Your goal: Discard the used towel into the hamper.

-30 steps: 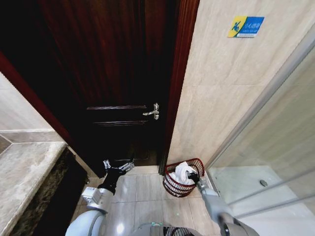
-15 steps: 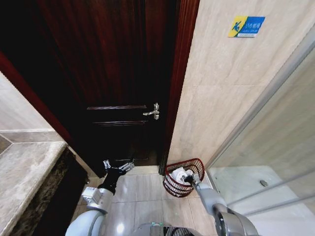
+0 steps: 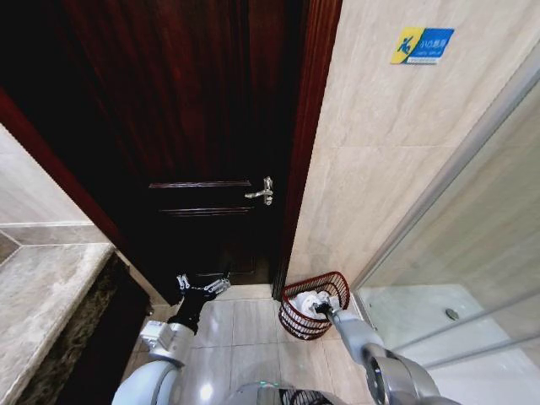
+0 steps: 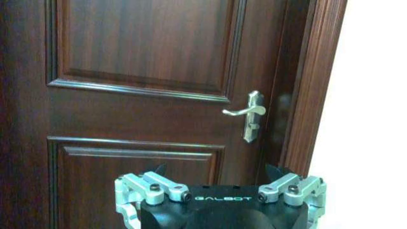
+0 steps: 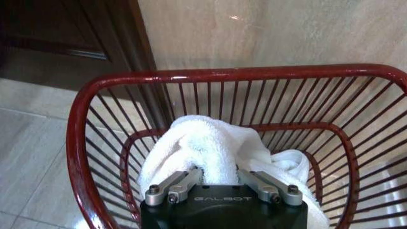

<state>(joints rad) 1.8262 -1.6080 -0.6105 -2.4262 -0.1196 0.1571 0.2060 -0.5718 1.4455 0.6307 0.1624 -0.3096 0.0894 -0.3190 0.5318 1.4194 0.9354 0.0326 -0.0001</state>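
The right hand (image 5: 219, 179), marked "GALBOT", is clamped on the white towel (image 5: 203, 143) inside the red hamper (image 5: 83, 138) by the wall. The left hand (image 4: 219, 191), also marked "GALBOT", hangs apart before the door (image 4: 146, 71).

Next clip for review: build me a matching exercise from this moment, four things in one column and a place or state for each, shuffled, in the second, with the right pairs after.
Things:
1. towel
2. hamper
3. left gripper
4. door handle

Places or states:
A. stands on the tiled floor by the wall, beside the door frame
B. silver lever on the dark wooden door
C. white, down inside the red ribs, clamped by the right gripper
D. hangs open near the foot of the door, holding nothing

Pairs: 1-C, 2-A, 3-D, 4-B
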